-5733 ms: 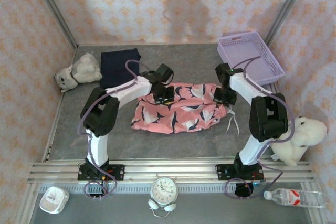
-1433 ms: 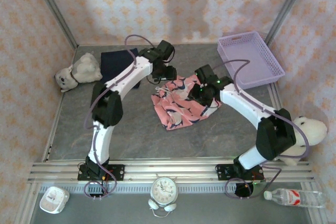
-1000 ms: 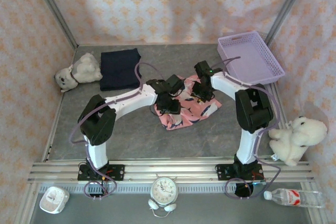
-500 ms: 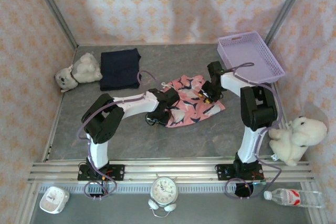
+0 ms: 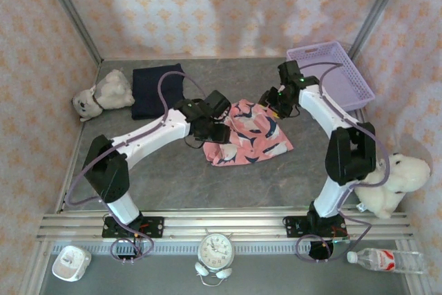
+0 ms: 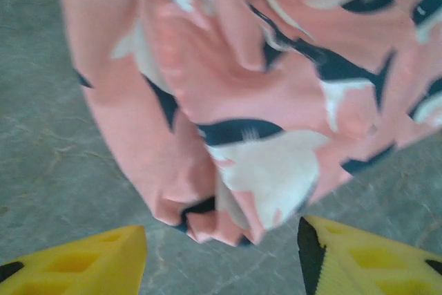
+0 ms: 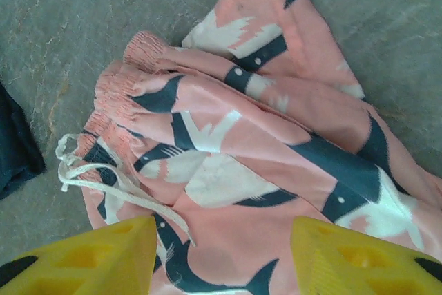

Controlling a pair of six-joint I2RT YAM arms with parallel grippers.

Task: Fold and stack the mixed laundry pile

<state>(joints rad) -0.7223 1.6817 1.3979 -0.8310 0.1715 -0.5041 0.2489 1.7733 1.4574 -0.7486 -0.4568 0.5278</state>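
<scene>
Fingers [image 6: 83, 264] of the left gripper [image 6: 221, 250] are spread wide apart with nothing between them. In the left wrist view they point at a rounded, folded edge of the pink shorts [image 6: 235, 122], which lies on the grey table [image 5: 173, 177] just past the tips. From above, that gripper sits over the left edge of the shorts, with its arm reaching in from the near left.

The right gripper [image 7: 224, 253] is likewise spread wide, both yellow tips apart and gripping nothing. It hangs over the far right part of the shorts. Its camera looks down on the gathered waistband [image 7: 114, 91] and a loose white drawstring [image 7: 103, 177] trailing off the cloth onto the table. I cannot tell whether either gripper touches the fabric.

The shorts lie bunched and partly folded in the middle of the table, between the two grippers. The navy garment [image 5: 157, 91] lies flat and squared off in the far left corner, well apart from the shorts and just beside a grey plush toy [image 5: 103, 93]. A lavender basket [image 5: 349, 84] sits in the far right corner, behind the right arm. A white plush toy [image 5: 394, 181] sits at the right edge, near that arm's elbow.
</scene>
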